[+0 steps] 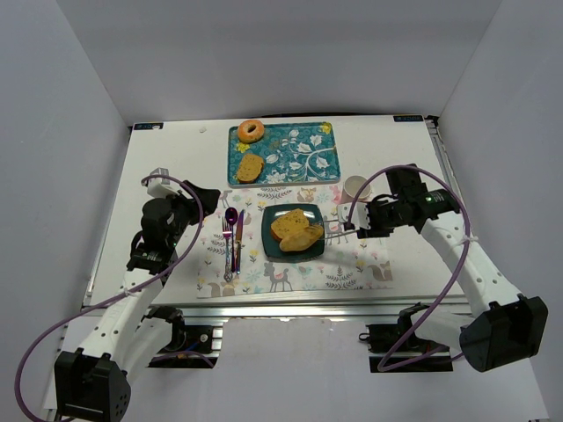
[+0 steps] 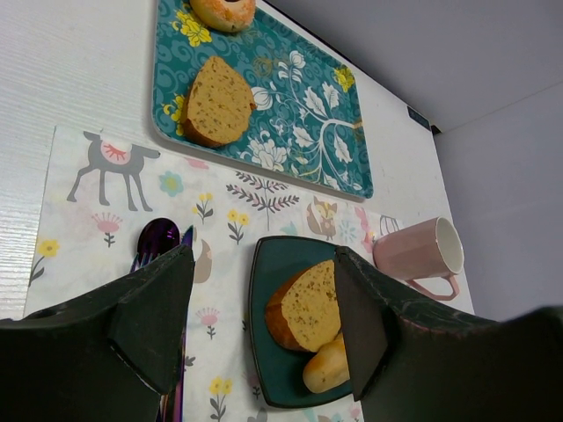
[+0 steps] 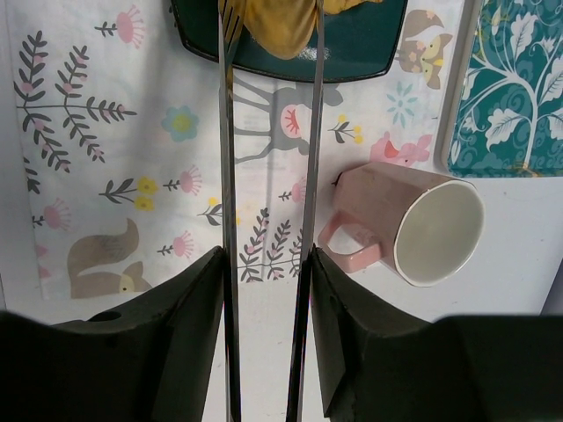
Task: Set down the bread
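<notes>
While the golden-brown bread, two pieces lying against each other, rests on the dark teal square plate, the tips of the thin metal tongs reach its right-hand side. In the right wrist view the two tong arms run up to the bread with part of it between them. Whether they press on it cannot be told.

The right gripper has its jaws drawn in on the tongs, one black finger against each arm, with a narrow gap between. The left gripper hangs over the placemat's left edge with its jaws spread wide and nothing between them.

The plate sits on a white placemat printed with animals and flowers. Purple-tinted cutlery lies on the mat just left of the plate. A pale pink mug stands off the plate's far right corner. Beyond the mat, a teal floral rectangular tray carries another brown bread slice and an orange ring doughnut. All rest on the white counter.
</notes>
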